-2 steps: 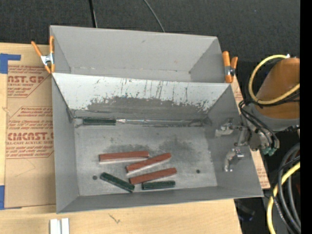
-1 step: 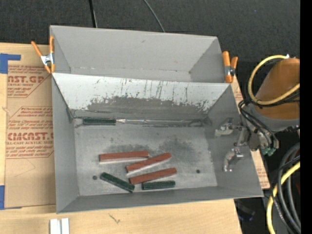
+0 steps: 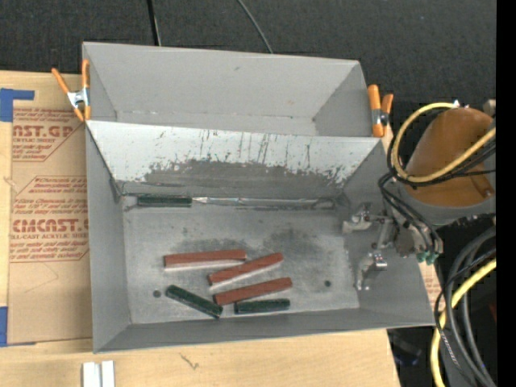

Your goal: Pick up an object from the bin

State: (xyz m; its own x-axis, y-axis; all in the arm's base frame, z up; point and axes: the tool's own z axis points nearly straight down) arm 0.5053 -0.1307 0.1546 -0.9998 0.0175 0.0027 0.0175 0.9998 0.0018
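Bin (image 3: pixel 226 95): end effector (image 3: pixel 363 244) low at right wall, fingers (image 3: pixel 364 268) apart

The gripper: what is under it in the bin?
Bare bin floor shows around the gripper; the spot beneath it is covered. The sticks lie apart, toward the view's left.

Three red-brown sticks (image 3: pixel 246 269) lie flat, close together, near the bin's (image 3: pixel 242 87) front. Two dark green sticks (image 3: pixel 193 301) lie just before them, and a third green stick (image 3: pixel 164 201) lies along the back wall.
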